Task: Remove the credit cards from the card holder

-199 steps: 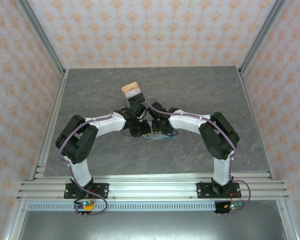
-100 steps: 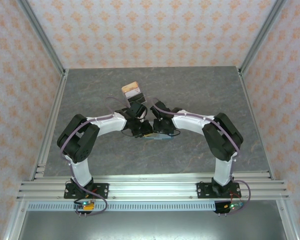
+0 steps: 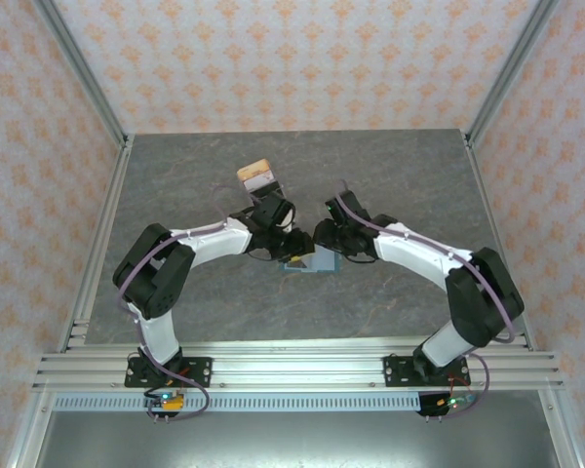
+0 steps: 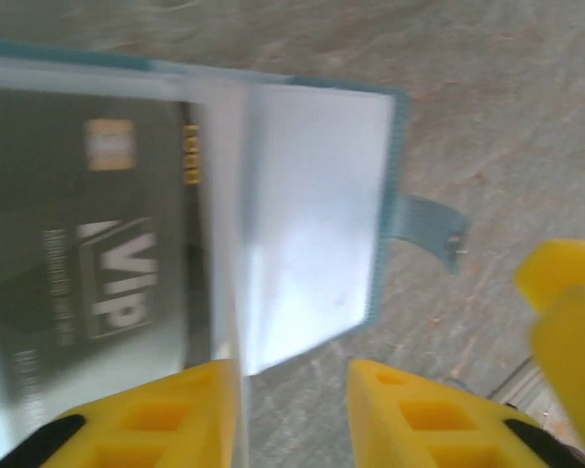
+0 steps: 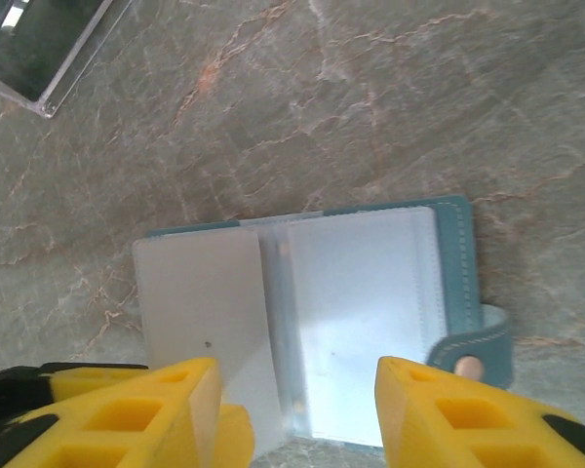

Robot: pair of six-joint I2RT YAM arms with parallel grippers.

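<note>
Grey marbled table (image 3: 390, 185) stands between orange-patterned walls (image 3: 292, 58).

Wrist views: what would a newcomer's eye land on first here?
The open card holder, blue-grey with clear sleeves fanned out, lies flat on the grey table, with the open left gripper and right gripper poised at its edge. A dark VIP card sits in one sleeve, seen from the left wrist. In the top view a small stack of cards rests beyond the left arm.
</note>
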